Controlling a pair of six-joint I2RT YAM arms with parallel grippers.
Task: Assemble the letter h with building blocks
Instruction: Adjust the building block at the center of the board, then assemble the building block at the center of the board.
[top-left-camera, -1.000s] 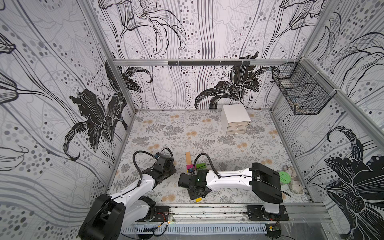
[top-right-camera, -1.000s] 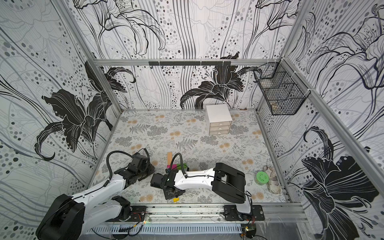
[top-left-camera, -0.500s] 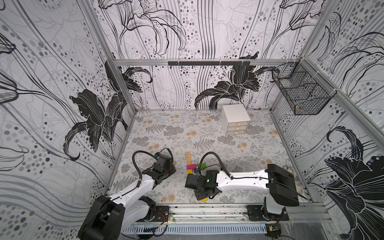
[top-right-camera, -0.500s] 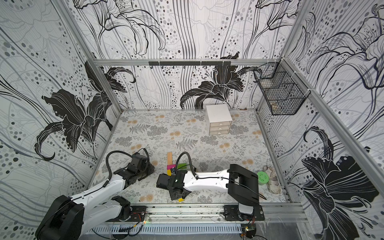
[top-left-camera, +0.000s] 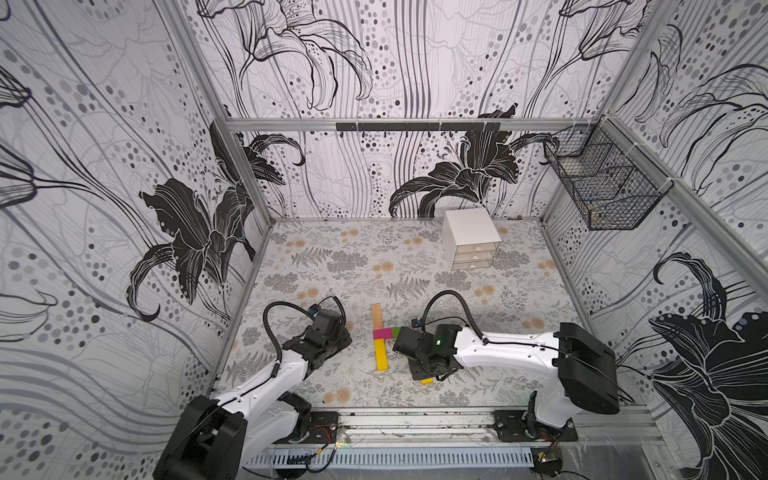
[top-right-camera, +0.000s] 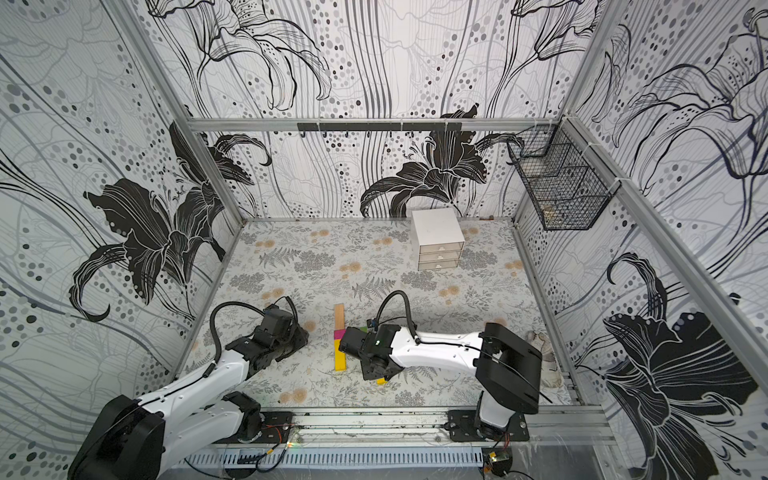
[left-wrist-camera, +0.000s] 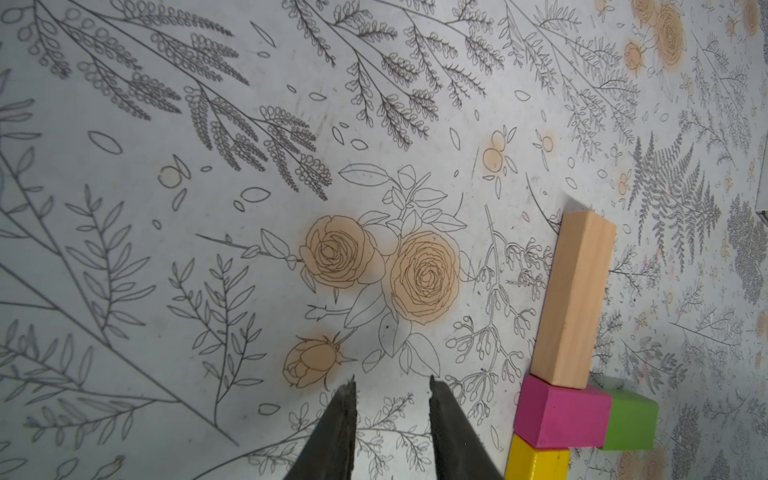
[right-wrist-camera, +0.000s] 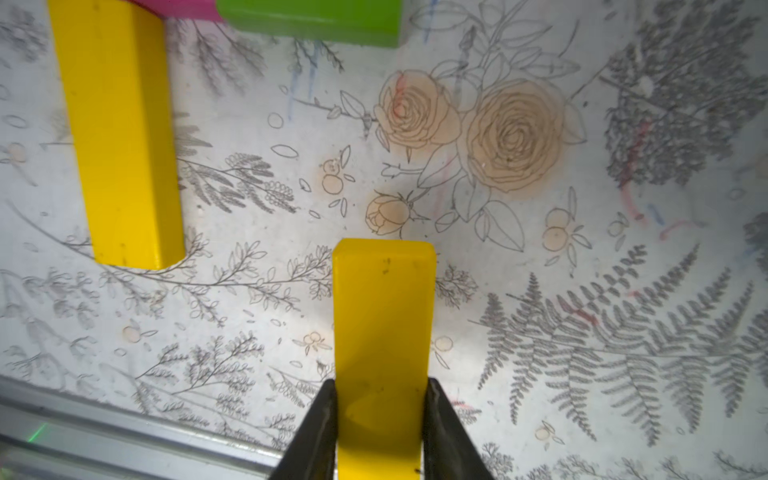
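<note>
Right end effector clenched on one long yellow painted block, near the floral table. From it, short green block lies at 11 o'clock, touching short magenta block. Other long yellow block and long tan bare-wood block already set. Advice: travel toward 11, stay parallel to set yellow leg, butt end against green. Left end effector released, empty.

Top views look down; close wrist views apparently share green block.

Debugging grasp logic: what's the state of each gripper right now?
Left gripper: open, holding nothing.
Right gripper: closed on a yellow block.
</note>
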